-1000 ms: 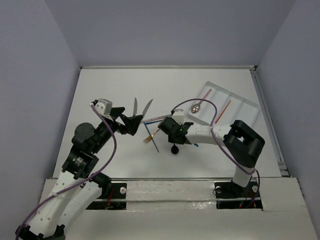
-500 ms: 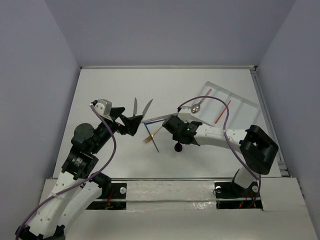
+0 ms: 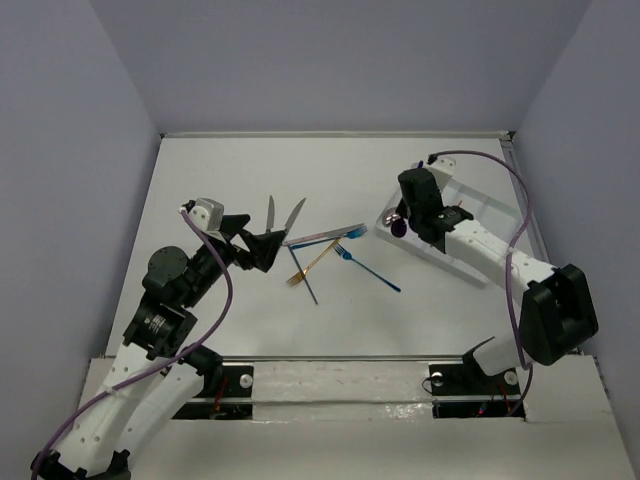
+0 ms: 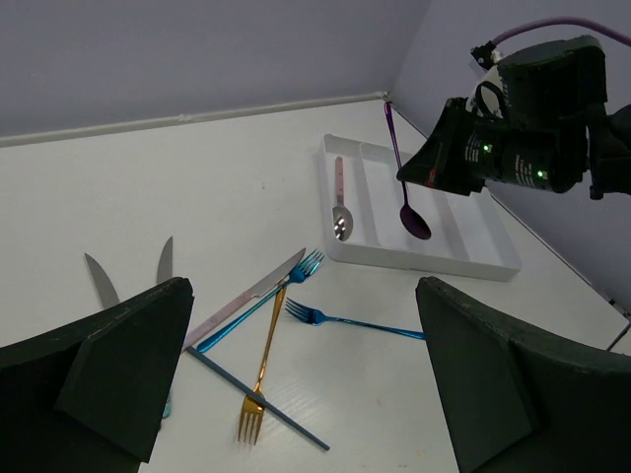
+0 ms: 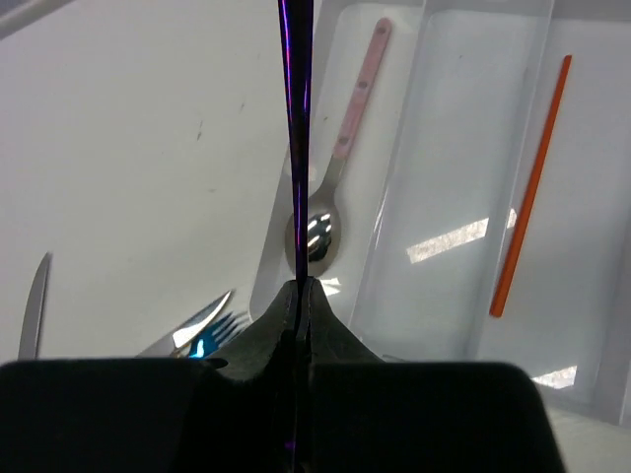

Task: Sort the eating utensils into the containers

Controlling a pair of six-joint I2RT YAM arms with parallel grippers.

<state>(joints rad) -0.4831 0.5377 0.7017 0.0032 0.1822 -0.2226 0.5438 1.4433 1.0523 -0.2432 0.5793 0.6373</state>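
Note:
My right gripper (image 3: 403, 215) is shut on a purple spoon (image 4: 405, 187), which hangs bowl-down over the left end of the white divided tray (image 3: 497, 262). In the right wrist view the spoon's handle (image 5: 296, 148) rises straight out of the closed fingers (image 5: 330, 325). A silver spoon with a pink handle (image 5: 342, 158) lies in the tray's outer compartment and a red stick (image 5: 532, 187) lies two compartments over. My left gripper (image 3: 264, 245) stands open, holding nothing, above the table near the loose pile.
On the table lie a gold fork (image 4: 264, 355), two blue forks (image 4: 345, 320) (image 4: 296, 271), a pale knife (image 4: 246, 301), a grey-blue stick (image 4: 258, 399) and two silver knives (image 3: 270, 212) (image 3: 295, 215). Walls close in the back and both sides.
The right arm has lifted the purple spoon from the table's middle and swung it back-right over the tray. The left arm has not moved.

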